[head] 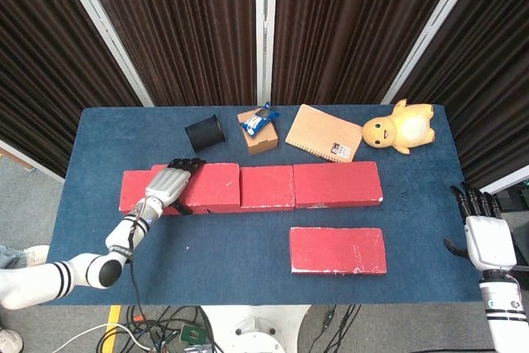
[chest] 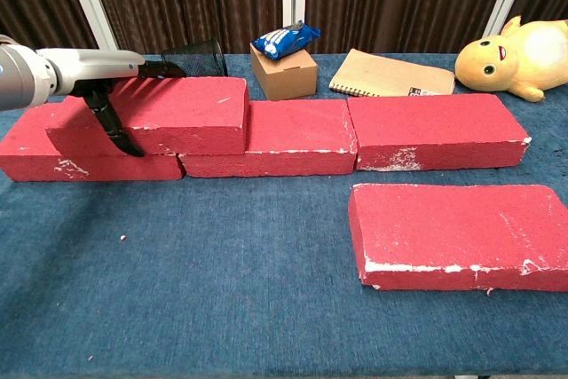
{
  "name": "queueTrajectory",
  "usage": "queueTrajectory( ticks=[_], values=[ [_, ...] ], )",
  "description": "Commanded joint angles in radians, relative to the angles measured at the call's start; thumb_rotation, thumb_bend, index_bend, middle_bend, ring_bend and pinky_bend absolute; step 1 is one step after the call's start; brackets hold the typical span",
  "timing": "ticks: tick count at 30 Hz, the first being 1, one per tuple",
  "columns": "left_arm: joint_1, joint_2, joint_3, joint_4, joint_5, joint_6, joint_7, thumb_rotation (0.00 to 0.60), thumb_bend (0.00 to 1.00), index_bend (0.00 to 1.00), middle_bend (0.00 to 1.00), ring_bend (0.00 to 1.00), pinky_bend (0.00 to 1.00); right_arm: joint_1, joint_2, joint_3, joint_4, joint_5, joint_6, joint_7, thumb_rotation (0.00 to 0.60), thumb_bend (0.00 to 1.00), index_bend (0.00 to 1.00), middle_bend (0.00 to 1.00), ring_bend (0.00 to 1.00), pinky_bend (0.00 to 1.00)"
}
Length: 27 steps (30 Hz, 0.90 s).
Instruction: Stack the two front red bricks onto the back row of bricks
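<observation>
One red brick (head: 212, 184) (chest: 182, 113) lies stacked on the left part of the back row, over the left brick (head: 132, 192) (chest: 35, 153) and part of the middle brick (head: 267, 187) (chest: 284, 138). My left hand (head: 168, 183) (chest: 99, 70) holds the stacked brick at its left end, fingers over the top and far edge, thumb down the near face. The other front red brick (head: 337, 250) (chest: 457, 232) lies flat alone at the front right. The right back-row brick (head: 337, 183) (chest: 435, 130) is bare on top. My right hand (head: 488, 236) hangs open beyond the table's right edge.
Behind the row stand a black mesh cup (head: 205, 132) on its side, a cardboard box (head: 258, 136) with a blue packet (chest: 286, 40) on it, a tan notebook (head: 324, 132) and a yellow plush toy (head: 400, 128). The blue tablecloth (chest: 222, 281) covers the table.
</observation>
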State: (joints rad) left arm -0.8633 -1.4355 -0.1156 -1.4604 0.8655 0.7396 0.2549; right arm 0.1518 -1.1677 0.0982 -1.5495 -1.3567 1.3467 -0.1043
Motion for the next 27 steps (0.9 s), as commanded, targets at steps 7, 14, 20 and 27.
queueTrajectory(
  ticks=[7,14,20,27],
  values=[
    [0.004,0.007,-0.005,-0.021,0.021,0.019,-0.012,0.6,0.06,0.01,0.0,0.0,0.0,-0.002,0.0,0.002,0.0,0.0,0.008,0.002,0.6,0.09,0.0,0.0,0.0,0.0],
    [0.009,0.006,-0.012,-0.024,0.035,0.041,-0.019,0.6,0.05,0.01,0.0,0.0,0.0,-0.006,0.001,0.004,0.0,0.001,0.014,0.003,0.6,0.09,0.0,0.0,0.0,0.0],
    [0.014,0.019,-0.009,-0.049,0.047,0.046,-0.021,0.6,0.05,0.01,0.0,0.0,0.0,-0.006,0.002,0.002,0.001,-0.001,0.012,0.004,0.6,0.09,0.0,0.0,0.0,0.0],
    [0.03,0.048,-0.007,-0.104,0.076,0.08,-0.02,0.6,0.05,0.01,0.0,0.0,0.0,-0.008,0.006,0.003,-0.005,-0.006,0.022,0.003,0.6,0.09,0.0,0.0,0.0,0.0]
  ],
)
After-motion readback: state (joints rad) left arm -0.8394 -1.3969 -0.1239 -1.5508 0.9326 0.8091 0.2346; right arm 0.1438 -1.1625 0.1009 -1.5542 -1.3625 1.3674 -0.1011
